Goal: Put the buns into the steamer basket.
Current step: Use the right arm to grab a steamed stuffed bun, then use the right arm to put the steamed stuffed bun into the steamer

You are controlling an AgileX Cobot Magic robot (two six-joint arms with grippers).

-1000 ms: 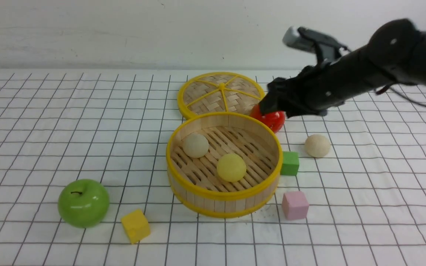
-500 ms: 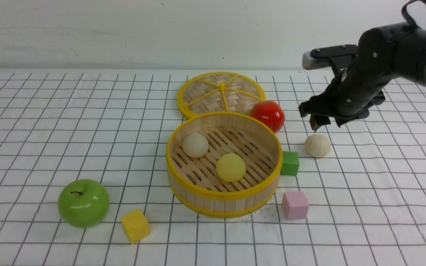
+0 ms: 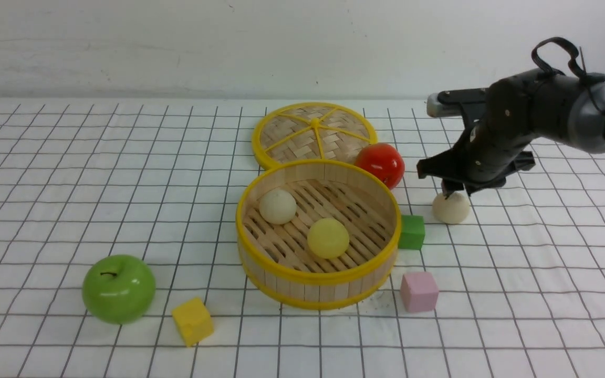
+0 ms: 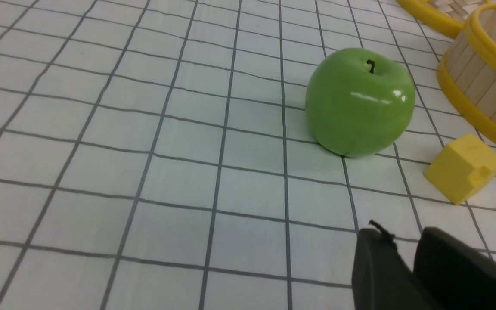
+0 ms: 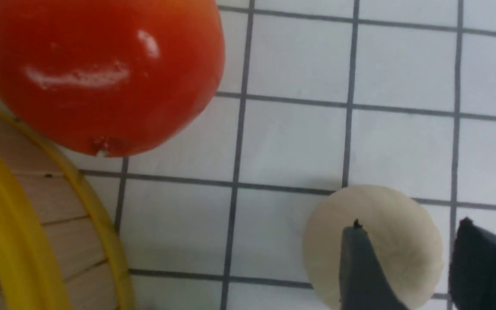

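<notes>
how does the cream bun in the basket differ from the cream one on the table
The basket bun lies inside the steamer basket; the table bun sits on the table, right of the basket. The basket bun has a yellow bun beside it; the table bun has none. The open right hand hangs right above the table bun; nothing is above the basket bun. Both are matte, round, cream, similar in size.

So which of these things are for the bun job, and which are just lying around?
For the job: round slatted wooden steamer basket; cream bun in the basket; pale yellow bun, also inside; cream bun on the table.
Just lying about: green apple; red tomato; flat woven lid; yellow cube; green cube; pink cube.
</notes>
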